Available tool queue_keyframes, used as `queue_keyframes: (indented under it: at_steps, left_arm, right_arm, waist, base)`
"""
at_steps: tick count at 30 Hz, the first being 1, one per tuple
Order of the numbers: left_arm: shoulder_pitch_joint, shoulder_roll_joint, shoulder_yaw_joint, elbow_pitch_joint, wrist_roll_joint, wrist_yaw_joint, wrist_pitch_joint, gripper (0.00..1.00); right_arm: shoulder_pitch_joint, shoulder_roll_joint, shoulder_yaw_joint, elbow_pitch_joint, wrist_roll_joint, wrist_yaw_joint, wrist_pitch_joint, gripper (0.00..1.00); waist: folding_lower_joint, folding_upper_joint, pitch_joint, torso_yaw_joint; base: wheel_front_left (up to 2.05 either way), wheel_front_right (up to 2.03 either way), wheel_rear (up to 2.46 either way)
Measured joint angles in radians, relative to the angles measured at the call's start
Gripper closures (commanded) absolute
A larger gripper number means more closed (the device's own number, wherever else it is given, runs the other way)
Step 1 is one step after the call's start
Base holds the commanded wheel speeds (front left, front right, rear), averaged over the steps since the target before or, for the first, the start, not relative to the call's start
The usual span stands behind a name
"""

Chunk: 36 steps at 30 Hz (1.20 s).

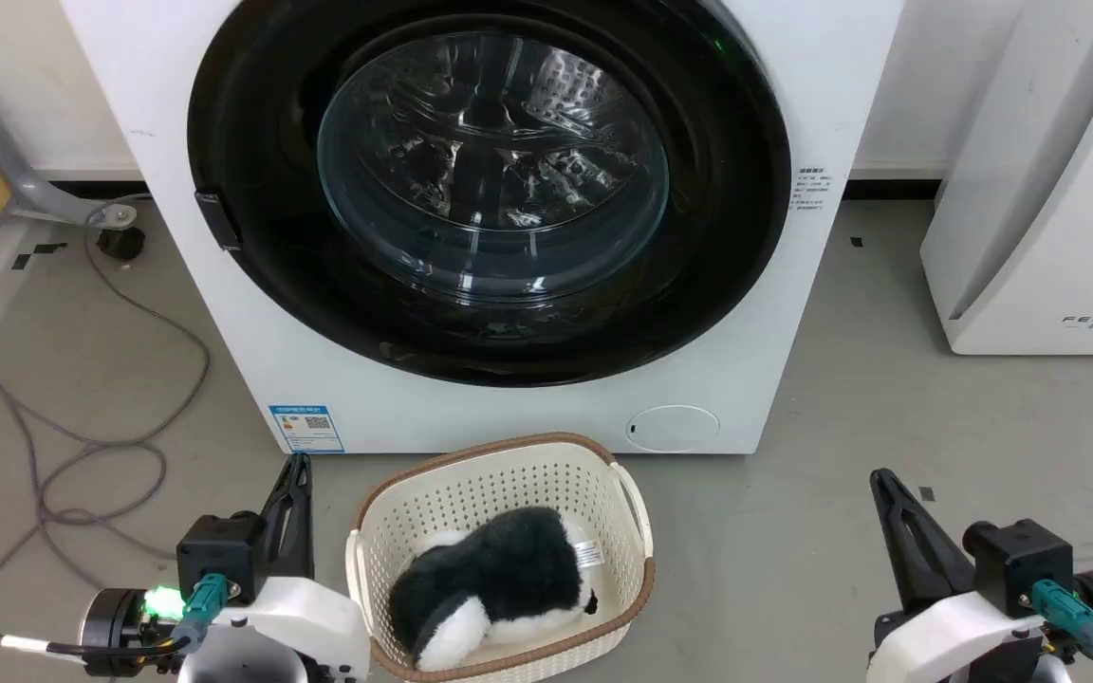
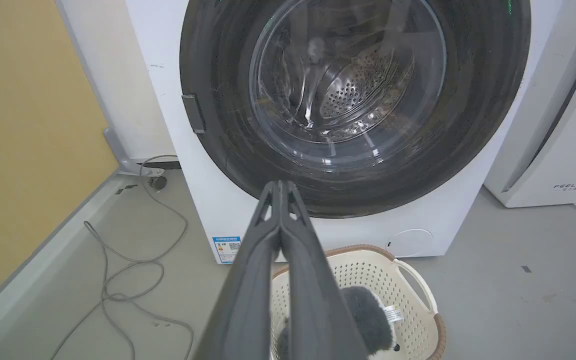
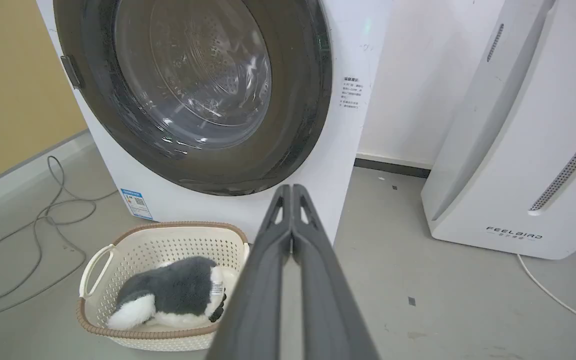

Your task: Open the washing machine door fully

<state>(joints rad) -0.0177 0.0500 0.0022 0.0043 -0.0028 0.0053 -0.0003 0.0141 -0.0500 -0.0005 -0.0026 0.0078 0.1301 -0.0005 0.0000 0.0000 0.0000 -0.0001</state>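
At the far left, grey cables (image 1: pixel 82 446) loop over the floor. The left hand (image 1: pixel 298 471) hangs low, just left of the basket, its two dark fingers pressed together on nothing. It points up at the machine but is well apart from it.

The washing machine door (image 1: pixel 490 190) lies shut and flush in the white front, with the steel drum visible through its glass bowl. On its left rim sits a small dark tab (image 1: pixel 217 220). This is probably the pull or catch, though the glossy black surround makes it hard to be sure.

Below the door a cream basket (image 1: pixel 637 569) holding a black-and-white plush toy (image 1: pixel 499 579) stands on the floor, close against the machine's foot. Further right, the right hand (image 1: pixel 885 481) is also closed and empty, low and clear of everything. A white appliance (image 1: pixel 1030 190) stands at the far right.

The task looks not yet begun: this is the approach step. The next move calls for the left hand, the nearer one, to rise to the tab. Its fingers must get behind the rim there, then draw the door outward and round to the right, passing above the basket.
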Motion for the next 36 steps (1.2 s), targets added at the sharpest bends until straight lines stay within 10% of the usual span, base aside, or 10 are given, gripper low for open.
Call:
queue_keyframes:
  at_steps: [29, 30, 36]
  left_arm:
    - [0.0, 0.0, 0.0, 0.0, 0.0, 0.001, 0.0, 1.0]
    - [0.0, 0.0, 0.001, 0.001, 0.0, 0.001, 0.0, 0.0]
    - [0.0, 0.0, -0.001, 0.001, 0.0, 0.006, -0.002, 0.0]
  right_arm:
    - [0.0, 0.0, 0.0, 0.0, 0.001, 0.0, 0.0, 1.0]
    - [0.001, 0.0, 0.0, 0.0, 0.001, 0.0, 0.0, 0.0]
    - [0.001, 0.0, -0.007, -0.001, 0.009, 0.0, -0.003, 0.0]
  waist:
    - [0.0, 0.0, 0.0, 0.0]
    - [0.0, 0.0, 0.0, 0.0]
    - [0.0, 0.0, 0.001, 0.0]
  base:
    - [0.0, 0.0, 0.0]
    - [0.0, 0.0, 0.0]
    - [0.0, 0.0, 0.0]
